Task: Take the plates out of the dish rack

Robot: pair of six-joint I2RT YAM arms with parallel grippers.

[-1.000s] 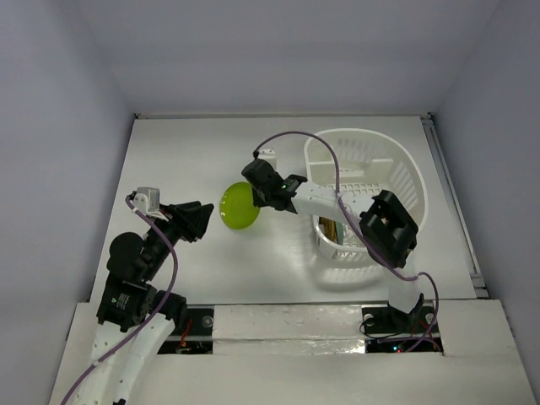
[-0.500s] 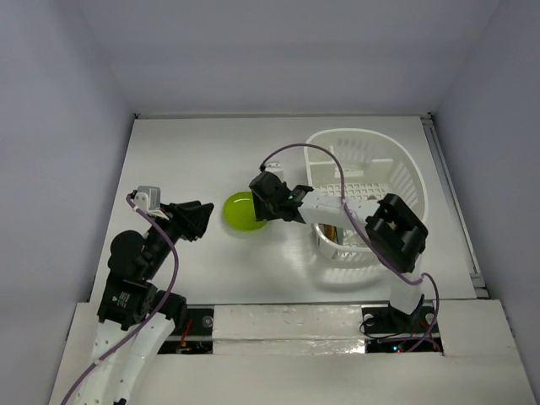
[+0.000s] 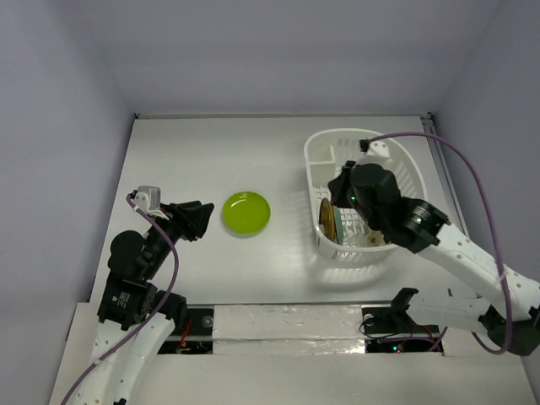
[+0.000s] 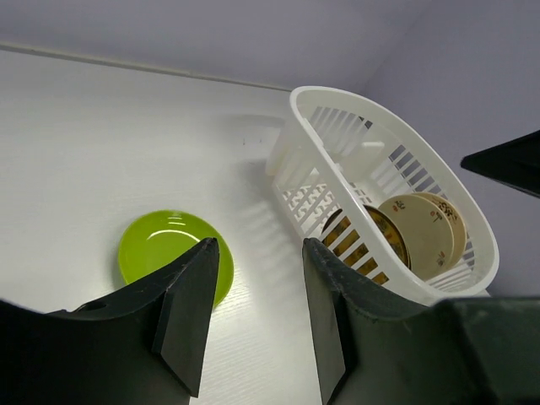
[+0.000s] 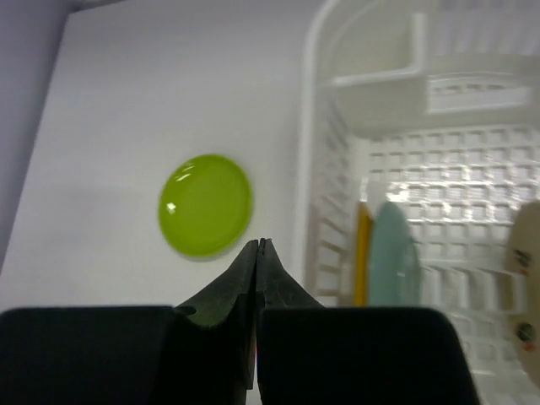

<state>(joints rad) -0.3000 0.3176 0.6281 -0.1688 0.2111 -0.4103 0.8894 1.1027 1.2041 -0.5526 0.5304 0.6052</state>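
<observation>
A lime green plate point(image 3: 245, 213) lies flat on the white table, left of the dish rack point(image 3: 419, 181). It also shows in the left wrist view point(image 4: 173, 257) and the right wrist view point(image 5: 207, 205). Several plates stand on edge in the rack: a golden-tan one point(image 5: 363, 253), a greyish one point(image 5: 393, 253) and a cream one point(image 4: 426, 232). My right gripper point(image 3: 339, 192) hovers over the rack's left part, shut and empty point(image 5: 260, 243). My left gripper point(image 3: 199, 221) is open and empty point(image 4: 260, 253), just left of the green plate.
The rack point(image 4: 384, 152) fills the table's right side, its slatted near wall point(image 3: 350, 253) close to the front edge. A raised white compartment point(image 5: 422, 80) sits at its far end. A purple cable point(image 3: 472, 177) loops over the right arm.
My right gripper has let go of the green plate, which now lies flat on the table. It has moved right, back over the rack, and is shut. The left arm has not moved.
</observation>
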